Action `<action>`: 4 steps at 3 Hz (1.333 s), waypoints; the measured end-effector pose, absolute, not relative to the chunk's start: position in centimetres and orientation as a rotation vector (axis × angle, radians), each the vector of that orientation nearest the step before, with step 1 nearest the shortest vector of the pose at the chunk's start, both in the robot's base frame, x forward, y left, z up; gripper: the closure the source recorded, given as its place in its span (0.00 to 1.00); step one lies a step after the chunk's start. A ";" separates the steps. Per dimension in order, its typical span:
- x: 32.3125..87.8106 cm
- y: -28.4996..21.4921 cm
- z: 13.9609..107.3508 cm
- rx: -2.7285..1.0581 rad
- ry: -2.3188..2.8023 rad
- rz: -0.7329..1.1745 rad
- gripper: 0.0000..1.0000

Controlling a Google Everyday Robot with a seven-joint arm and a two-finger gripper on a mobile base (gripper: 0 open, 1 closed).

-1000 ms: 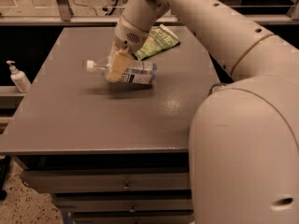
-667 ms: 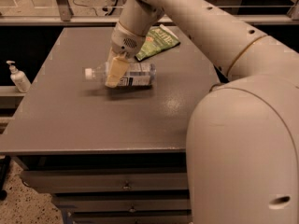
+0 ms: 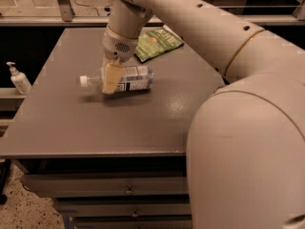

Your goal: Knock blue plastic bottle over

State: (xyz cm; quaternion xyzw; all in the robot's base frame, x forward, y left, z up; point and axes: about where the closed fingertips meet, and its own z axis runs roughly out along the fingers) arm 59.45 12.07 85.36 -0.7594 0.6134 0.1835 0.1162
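Note:
The blue plastic bottle (image 3: 129, 78) lies on its side on the grey table (image 3: 71, 123), its white cap pointing left and its blue-and-white label facing up. My gripper (image 3: 111, 81) hangs from the white arm directly over the bottle's middle, with a tan finger (image 3: 111, 77) in front of the bottle. The bottle's middle is hidden behind that finger.
A green chip bag (image 3: 155, 41) lies on the table behind the bottle. A small white pump bottle (image 3: 19, 79) stands on a ledge off the table's left edge. My arm's large white body (image 3: 248, 142) fills the right side. Drawers (image 3: 124, 190) sit under the table front.
The bottle stays lying on its side and has shifted slightly left. My gripper has moved a little left with it, staying over its middle.

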 end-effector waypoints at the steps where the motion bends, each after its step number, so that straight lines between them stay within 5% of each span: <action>1: 59.0 12.4 85.5 -2.260 1.785 0.505 0.13; 2: 58.8 12.7 85.6 -2.277 1.774 0.496 0.00; 4: 59.3 11.9 87.1 -2.236 1.743 0.517 0.00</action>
